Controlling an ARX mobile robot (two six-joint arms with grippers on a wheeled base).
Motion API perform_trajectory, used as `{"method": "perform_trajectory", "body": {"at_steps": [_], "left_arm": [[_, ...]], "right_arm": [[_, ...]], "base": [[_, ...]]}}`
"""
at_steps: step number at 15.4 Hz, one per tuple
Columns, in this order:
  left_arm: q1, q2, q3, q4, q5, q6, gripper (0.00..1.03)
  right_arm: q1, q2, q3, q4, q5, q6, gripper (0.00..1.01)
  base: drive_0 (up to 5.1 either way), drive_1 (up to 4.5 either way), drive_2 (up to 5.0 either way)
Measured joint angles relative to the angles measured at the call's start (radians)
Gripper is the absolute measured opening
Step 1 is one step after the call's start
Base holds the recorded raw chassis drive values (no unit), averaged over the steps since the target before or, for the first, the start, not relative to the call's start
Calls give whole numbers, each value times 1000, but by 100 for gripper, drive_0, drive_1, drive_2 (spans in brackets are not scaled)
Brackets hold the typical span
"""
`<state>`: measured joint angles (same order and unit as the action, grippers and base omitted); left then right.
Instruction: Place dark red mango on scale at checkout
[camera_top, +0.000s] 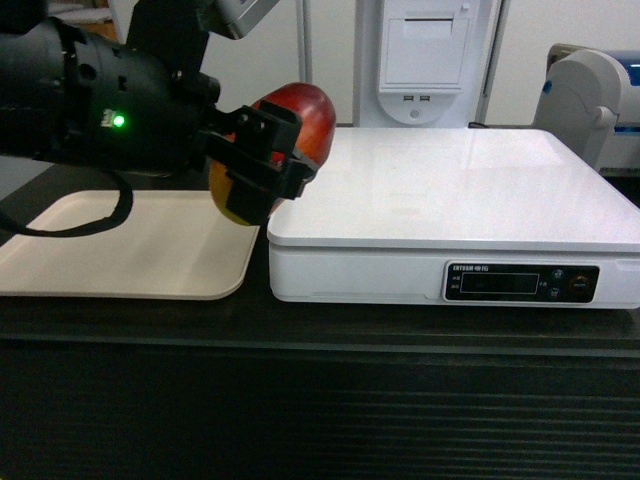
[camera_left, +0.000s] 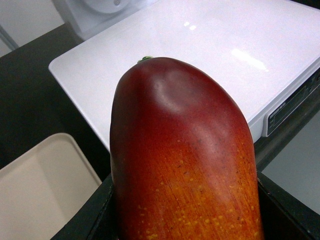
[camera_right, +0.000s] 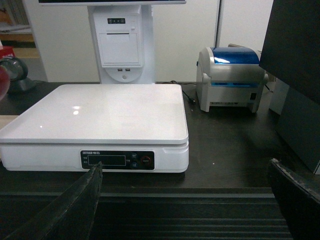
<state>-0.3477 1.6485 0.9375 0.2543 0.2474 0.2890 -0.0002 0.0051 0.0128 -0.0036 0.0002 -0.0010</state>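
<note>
Filling the left wrist view, the smooth oval dark red mango (camera_left: 182, 160) shades from deep red at its stem end to speckled orange lower down, and it sits clamped between the black fingers of the left gripper (camera_top: 262, 160). From the head camera the fruit is held off the surface, over the left edge of the large white boxy scale (camera_top: 455, 215), its yellow underside hanging above the flat beige tray (camera_top: 130, 250) just left of the scale. The right wrist and head views show what stands right of the scale: a white label printer with a blue lid (camera_right: 232, 77). Behind the scale rises a white receipt-printer column (camera_right: 120, 42). The right gripper (camera_right: 185, 200) is spread wide, holding nothing. Small lettering on the scale's black display strip is too blurred to read. All of it rests on the black checkout (camera_top: 320, 400) with its ribbed front.
</note>
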Motion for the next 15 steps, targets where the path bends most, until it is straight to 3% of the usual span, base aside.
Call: {"method": "perform_trajectory", "body": {"at_steps": [1,3,15], "left_arm": [[-49,42,62,-18,-3,8,64],[-88,89,125,-44,-9,17,64],[-134,203,270,-101,-31,34,63]], "right_arm": [[0,0,0,0,0,0,98],[0,0,0,0,0,0,98],[0,0,0,0,0,0,98]], "base": [[0,0,0],[0,0,0],[0,0,0]]}}
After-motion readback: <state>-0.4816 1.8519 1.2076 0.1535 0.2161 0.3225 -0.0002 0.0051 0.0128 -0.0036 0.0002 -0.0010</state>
